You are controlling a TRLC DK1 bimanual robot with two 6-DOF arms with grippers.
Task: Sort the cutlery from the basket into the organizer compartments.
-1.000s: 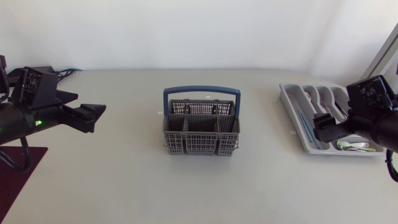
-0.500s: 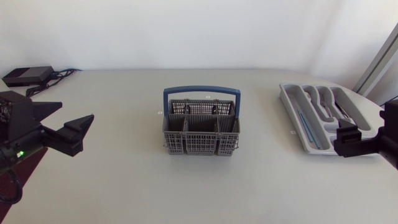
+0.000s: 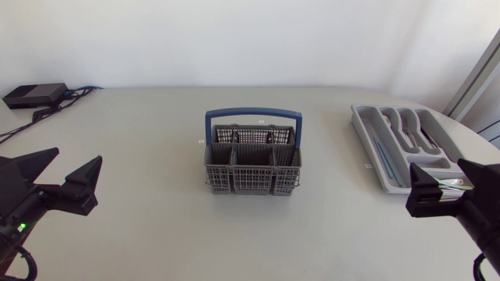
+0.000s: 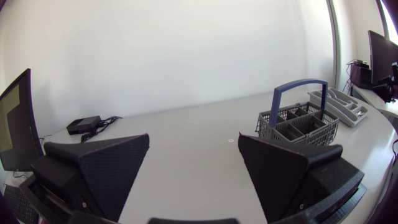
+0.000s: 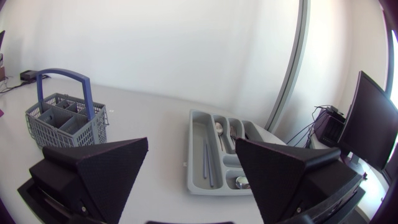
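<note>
Basket [image 3: 252,160], frame centre; organizer [image 3: 367,144], right, cutlery [image 3: 380,160] inside lying upper left to lower right. Our left gripper [image 4: 193,138] and right gripper [image 5: 191,141]: both agape.

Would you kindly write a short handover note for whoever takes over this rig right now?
Left tool: open, empty, far to the left of the basket.
Right tool: open, empty, by the organizer.
The basket stands upright mid-scene and looks empty.
Cutlery lies in the organizer's compartments.
Done: sorting looks complete.
Left: perhaps only a closer check of the basket's rear compartments.
</note>
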